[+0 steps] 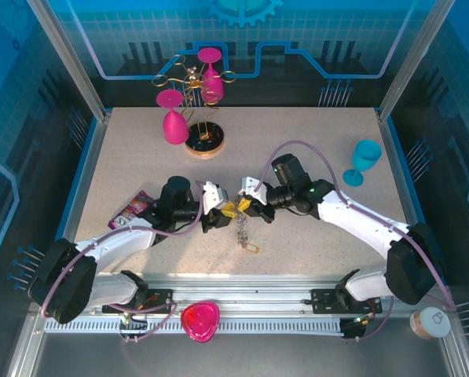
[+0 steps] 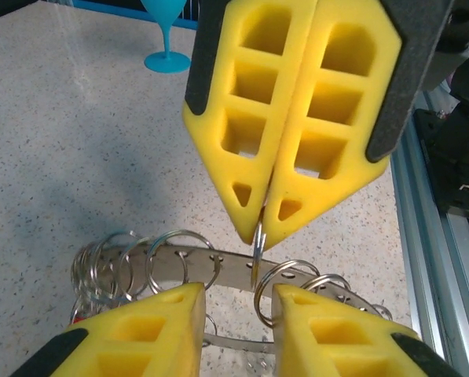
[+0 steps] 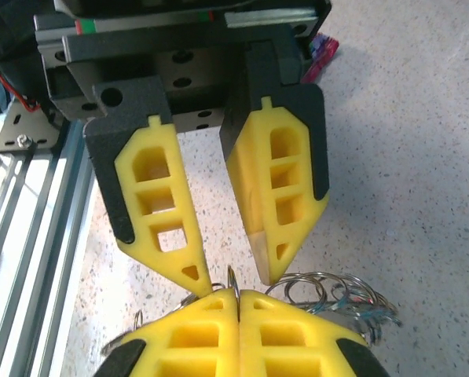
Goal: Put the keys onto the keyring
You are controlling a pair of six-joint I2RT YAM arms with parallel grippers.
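Right pincer (image 1: pixel 244 206) is clamped tight, pads flush, nipping one thin wire loop of the keyring (image 2: pixel 222 267) at the very tips. Left pincer (image 1: pixel 223 210) faces it tip-to-tip, at 9 o'clock of it in top view. Its jaws are narrowly apart w/ nothing gripped. In left wrist view another loop sits in the gap btwn its pads; touching or not, can't tell. Rest of keyring, a flat metal strip w/ holes and several wire loops, sits just under both sets of tips. In top view it trails toward 6 o'clock from them over the bench (image 1: pixel 313 141), approx mid-bench. A yellow-headed key (image 1: pixel 250 248) sits at its 6 o'clock end.
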